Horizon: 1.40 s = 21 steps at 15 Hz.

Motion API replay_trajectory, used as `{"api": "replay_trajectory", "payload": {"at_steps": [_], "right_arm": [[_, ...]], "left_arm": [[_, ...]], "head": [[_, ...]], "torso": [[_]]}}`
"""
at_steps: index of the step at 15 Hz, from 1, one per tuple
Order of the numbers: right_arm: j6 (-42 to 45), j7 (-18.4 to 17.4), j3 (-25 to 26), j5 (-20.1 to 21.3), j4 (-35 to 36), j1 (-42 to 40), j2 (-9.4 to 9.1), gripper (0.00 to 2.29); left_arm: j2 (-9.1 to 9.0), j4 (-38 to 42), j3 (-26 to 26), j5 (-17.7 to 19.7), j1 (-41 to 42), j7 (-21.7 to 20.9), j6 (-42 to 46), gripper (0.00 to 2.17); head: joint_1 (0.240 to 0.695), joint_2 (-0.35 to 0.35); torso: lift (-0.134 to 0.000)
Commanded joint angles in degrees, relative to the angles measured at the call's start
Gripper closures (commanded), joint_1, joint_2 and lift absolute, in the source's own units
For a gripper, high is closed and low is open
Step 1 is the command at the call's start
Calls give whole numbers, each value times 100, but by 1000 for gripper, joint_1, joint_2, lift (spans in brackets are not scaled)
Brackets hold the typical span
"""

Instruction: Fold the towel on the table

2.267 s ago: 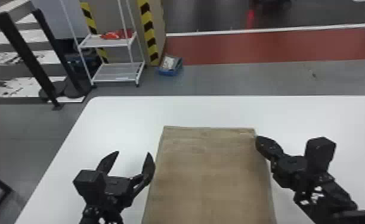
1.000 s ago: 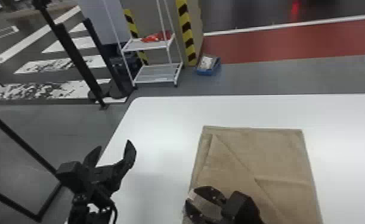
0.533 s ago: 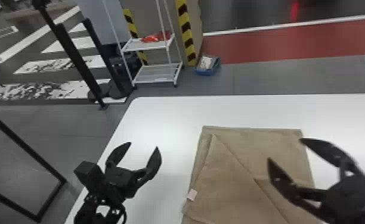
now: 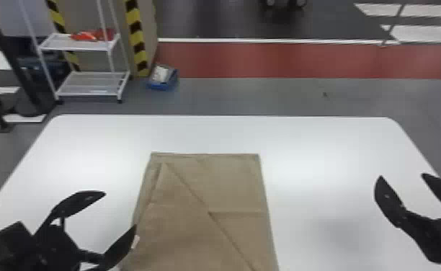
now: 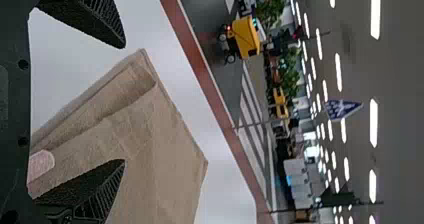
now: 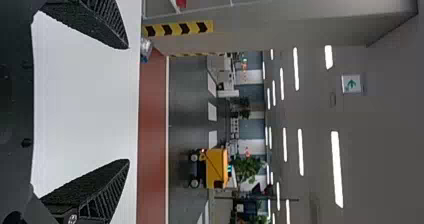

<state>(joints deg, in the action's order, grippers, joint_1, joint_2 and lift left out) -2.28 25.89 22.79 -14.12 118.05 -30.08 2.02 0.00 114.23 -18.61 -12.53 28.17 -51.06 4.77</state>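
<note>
The brown towel lies folded on the white table, a slanting fold edge running across its top layer and a small pale tag at its left edge. Beside that left edge is my left gripper, open, its right finger by the tag. In the left wrist view the towel and its pale tag show near the open left gripper, one finger overlapping the cloth. My right gripper stands open over the table's right side, apart from the towel. The right wrist view has bare tabletop between the right gripper's spread fingers.
The white table extends on both sides of the towel and beyond its far edge. On the floor behind it stand a white rack and a blue box.
The right gripper has moved from over the towel out to the right. The head view has shifted toward the right, and the left gripper now appears closer to the towel. The towel now has a slanting fold across its top layer.
</note>
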Motion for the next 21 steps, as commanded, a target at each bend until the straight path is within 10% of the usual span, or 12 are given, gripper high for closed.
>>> {"api": "replay_trajectory", "payload": {"at_steps": [1,5,11,21], "right_arm": [[109,39,666,-258,-379,46,-70,70],[127,206,1228,-627,-581,64,-131,73],[109,373,1290,-759,-792,275,-122,73],[109,434,1298,-794,-951,380,-105,73]], "left_arm": [[-15,319,235,-619,110,-352,-227,70],[-15,961,604,-1876,215,-1328,-1018,83],[-15,1189,789,-3098,189,-1793,-1809,184],[-15,1128,938,-3502,189,-1319,-2020,272]], "head": [[695,-119],[695,-333],[695,-350],[695,-350]], "torso": [[-115],[-115],[-115],[-115]]}}
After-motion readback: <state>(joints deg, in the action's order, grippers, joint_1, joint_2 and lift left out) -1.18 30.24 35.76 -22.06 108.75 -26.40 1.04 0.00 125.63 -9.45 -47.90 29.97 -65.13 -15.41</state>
